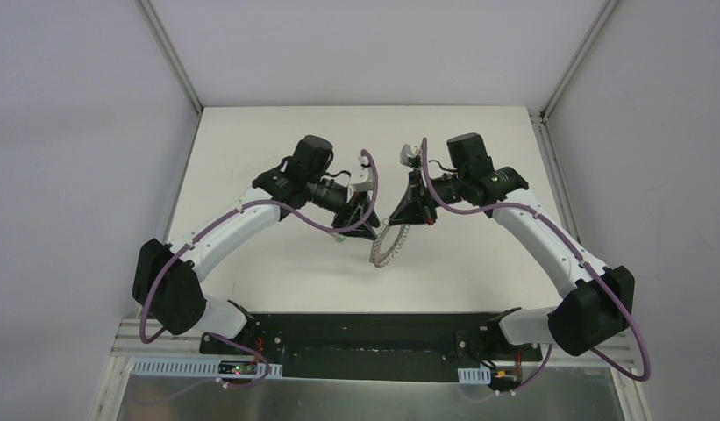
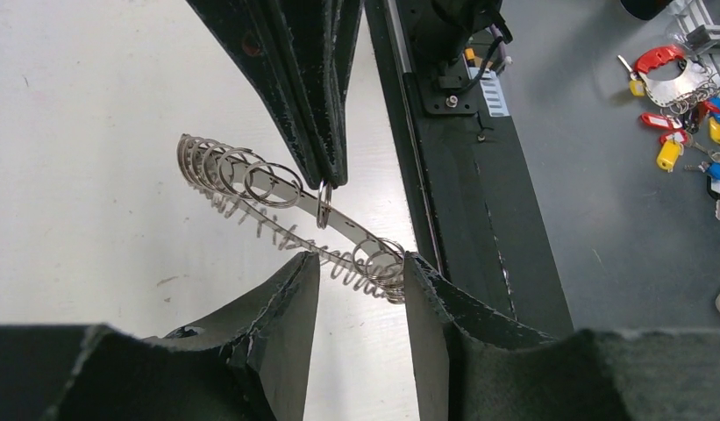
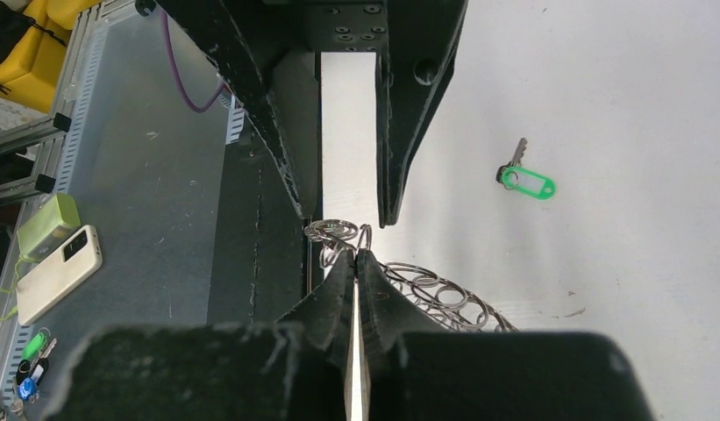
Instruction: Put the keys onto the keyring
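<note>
right hand clamps a keyring loop; left hand open at ring end; green key lies on surface.

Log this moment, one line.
right gripper shut on keyring loop | left gripper open, straddling keyring end | key loose on table, not on ring

Counting 1 keyring at centre and 1 green key, lying at 2 o'clock in right wrist view. 2 arms are showing w/ 1 gripper each: left gripper, right gripper. Off-table, 1 phone and 1 green box are sitting at 9 o'clock. Spare key tags are lying at 2 o'clock in left wrist view, no. unclear.
</note>
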You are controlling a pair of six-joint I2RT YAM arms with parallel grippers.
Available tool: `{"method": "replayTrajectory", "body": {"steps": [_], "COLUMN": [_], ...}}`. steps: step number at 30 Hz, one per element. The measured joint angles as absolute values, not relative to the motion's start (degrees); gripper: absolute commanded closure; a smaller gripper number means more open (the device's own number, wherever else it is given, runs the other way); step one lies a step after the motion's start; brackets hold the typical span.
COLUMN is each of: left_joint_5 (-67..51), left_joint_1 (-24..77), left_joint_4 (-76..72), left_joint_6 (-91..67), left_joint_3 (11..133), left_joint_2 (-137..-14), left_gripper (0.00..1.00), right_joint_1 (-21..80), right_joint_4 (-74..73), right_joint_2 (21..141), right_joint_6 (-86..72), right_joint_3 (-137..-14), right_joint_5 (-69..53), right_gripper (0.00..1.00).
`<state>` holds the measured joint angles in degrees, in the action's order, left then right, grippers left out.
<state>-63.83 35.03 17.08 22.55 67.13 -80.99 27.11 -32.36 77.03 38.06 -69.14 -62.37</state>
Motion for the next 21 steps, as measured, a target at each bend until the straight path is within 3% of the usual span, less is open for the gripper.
{"method": "replayTrajectory", "body": {"steps": [8,21], "left_joint_5": [-62.50,-62.54], "left_joint_1": [35.33,36.42], "left_joint_4": [16.49,14.44], "left_joint_6": [21.71,18.46], "left_joint_3": [67.16,68.36], "left_joint_2": [-81.87,-83.26], "left_gripper": [0.61,0.78], "right_joint_1": [27.11,27.11], "right_joint_4": [-31.09,-28.67], "right_joint_2": [77.32,78.02], "right_joint_6": [36.80,34.52], "right_joint_3": [-68.71,-67.68], "right_joint_5": [-63.92,-65.45], "right_gripper": [1.00,1.00]}}
